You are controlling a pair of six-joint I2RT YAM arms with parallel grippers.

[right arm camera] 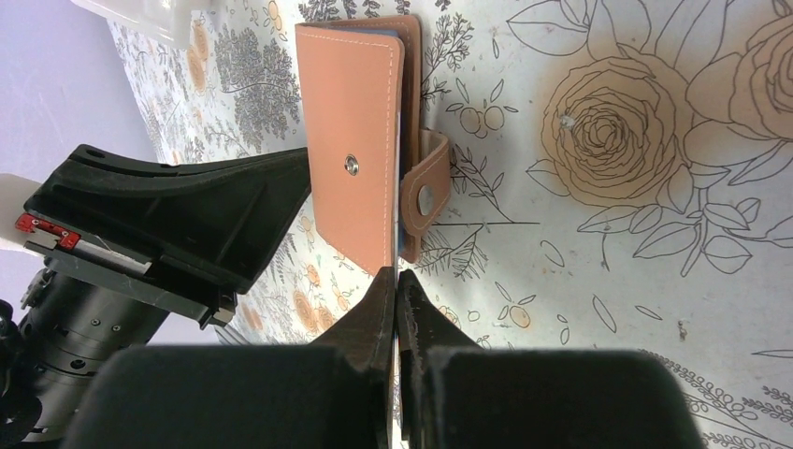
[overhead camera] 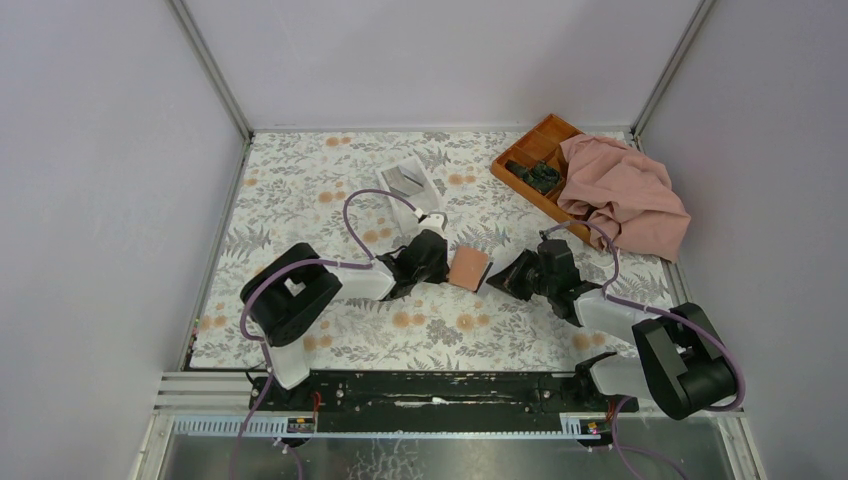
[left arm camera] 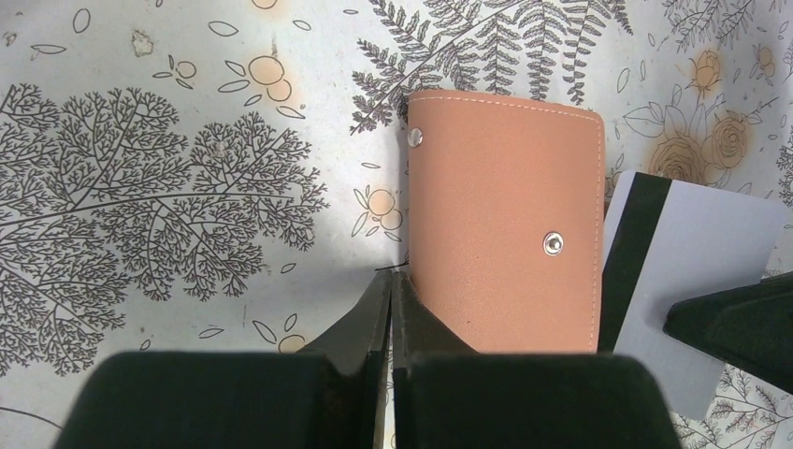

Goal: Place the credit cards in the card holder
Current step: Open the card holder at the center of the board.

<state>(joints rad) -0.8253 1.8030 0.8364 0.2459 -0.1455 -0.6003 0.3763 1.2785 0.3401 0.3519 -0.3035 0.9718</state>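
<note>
The tan card holder [overhead camera: 468, 268] is held up between my two grippers at mid-table. In the left wrist view it [left arm camera: 505, 243] shows its outer face with two snap studs. My left gripper [left arm camera: 391, 278] is shut on its left edge. One greyish credit card [left arm camera: 692, 253] with a black stripe stands just right of the holder, and a right finger [left arm camera: 739, 323] lies over it. My right gripper [right arm camera: 396, 276] is shut on that card, which shows edge-on as a light blue strip [right arm camera: 399, 140] running in between the holder's flaps [right arm camera: 351, 140]. The strap with its snap hangs loose.
A white box [overhead camera: 410, 180] lies behind the left gripper. At the back right stands an orange compartment tray [overhead camera: 535, 150] with dark items, partly under a pink cloth [overhead camera: 625, 195]. The floral mat [overhead camera: 300, 190] ends at grey walls on both sides.
</note>
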